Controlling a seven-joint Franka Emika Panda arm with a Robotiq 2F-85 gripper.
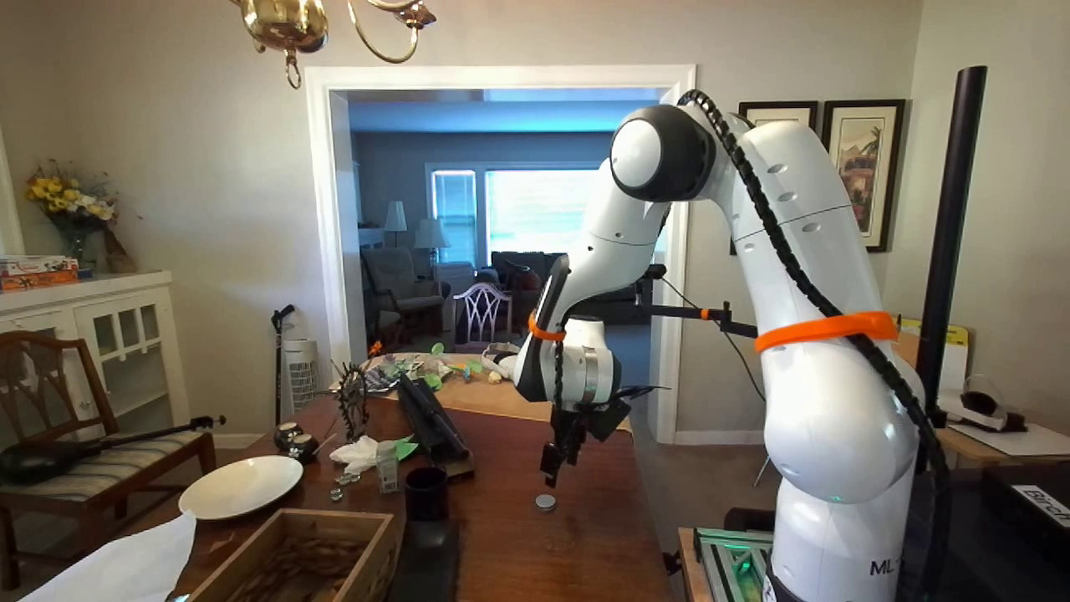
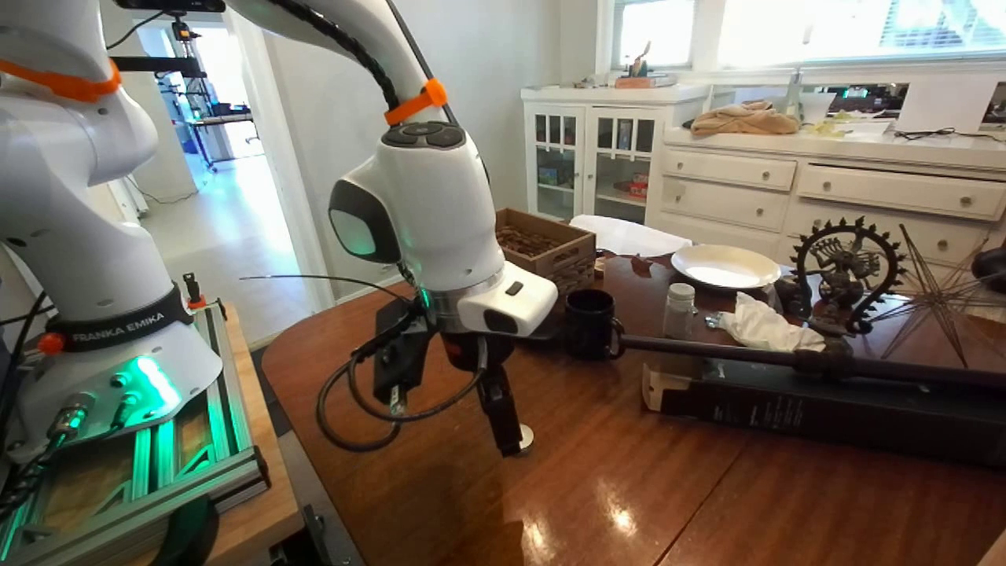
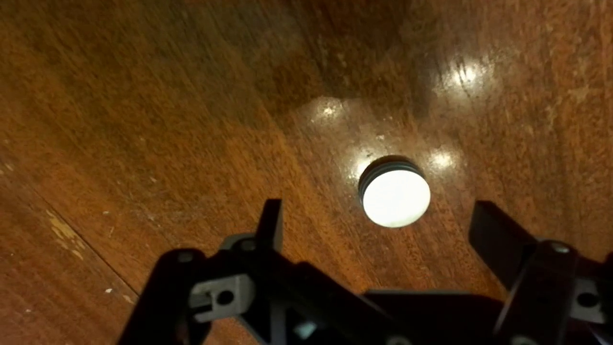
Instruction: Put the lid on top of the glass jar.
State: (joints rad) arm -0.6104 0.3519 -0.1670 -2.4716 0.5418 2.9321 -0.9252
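Your gripper (image 3: 377, 212) stands spread wide and unloaded, its black fingers (image 3: 271, 223) hanging above the brown wooden table (image 3: 191, 143). In the wrist view you see the lid (image 3: 396, 199) in the gap between them, apart from both and nearer the finger at the right of that picture. The lid lies flat on the wood, pale face up; in an exterior view a finger hides part of it from you. Above the gripper rises your white arm (image 1: 802, 201), with orange bands (image 1: 798, 334) around it. Farther out across the table, well apart from the lid, you have the glass jar (image 2: 678, 314), upright, near a black mug (image 2: 585, 326); its top looks pale, but you can't tell whether anything caps it. Near the jar sits some crumpled white paper or cloth (image 2: 770, 326), and in front of both, in an exterior view, lies a long dark box (image 2: 802, 413) with a dark rod (image 2: 711, 350) running just over it. Farther still are a wooden crate (image 1: 380, 556) with brown pieces (image 1: 301, 564) in it, a shallow white plate (image 1: 242, 487) and a spike-ringed dark statue (image 2: 846, 275), with a wire star (image 2: 939, 299) beside it. Past the table edge stand a chair (image 1: 142, 458) with a striped seat and a white cabinet (image 1: 125, 285) with a bouquet (image 1: 71, 201) on top.
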